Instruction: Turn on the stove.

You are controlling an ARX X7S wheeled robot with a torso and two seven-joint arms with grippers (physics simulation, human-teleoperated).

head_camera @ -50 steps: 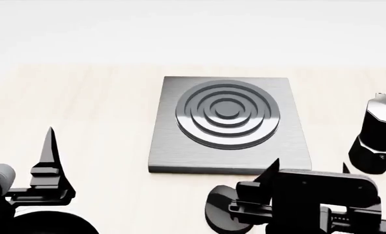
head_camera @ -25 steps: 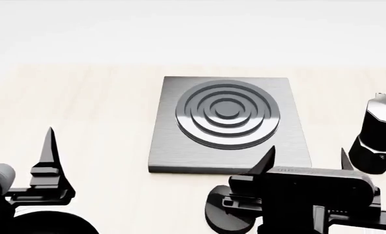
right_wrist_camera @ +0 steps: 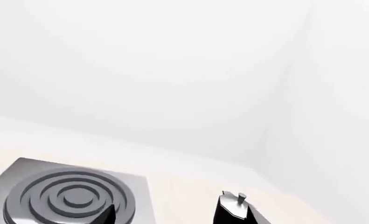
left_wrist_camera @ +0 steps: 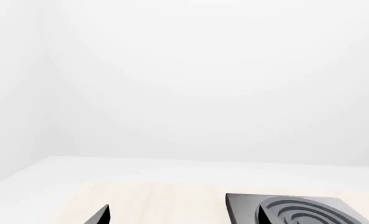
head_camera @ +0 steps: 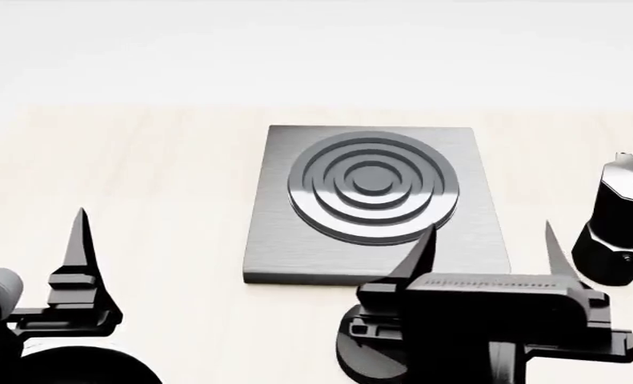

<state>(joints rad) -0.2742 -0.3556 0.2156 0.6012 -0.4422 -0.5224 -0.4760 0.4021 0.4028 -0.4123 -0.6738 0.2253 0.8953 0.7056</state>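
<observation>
The stove (head_camera: 476, 240) is a flat dark-grey metal slab with a raised ring burner (head_camera: 372, 188), lying mid-table. Its round black knob (head_camera: 348, 352) sits in front of the slab's near edge, mostly hidden under my right gripper (head_camera: 489, 240). That gripper hangs open above the knob, its two pointed fingers spread wide and empty, their tips over the slab's near edge. The right wrist view shows the burner (right_wrist_camera: 69, 196) beyond one fingertip (right_wrist_camera: 107, 215). My left gripper (left_wrist_camera: 183, 219) is open and empty at the near left, one finger (head_camera: 82, 256) showing in the head view.
A black moka pot (head_camera: 620, 232) stands right of the stove, close to my right gripper's outer finger, and shows as the moka pot (right_wrist_camera: 234, 205) in the right wrist view. A dark round frying pan (head_camera: 82, 370) lies at the near left below my left gripper. The light wooden tabletop (head_camera: 156, 176) ends at a white wall.
My right gripper has risen and moved forward over the knob, so its fingertips now overlap the stove's near edge. The left arm has not moved.
</observation>
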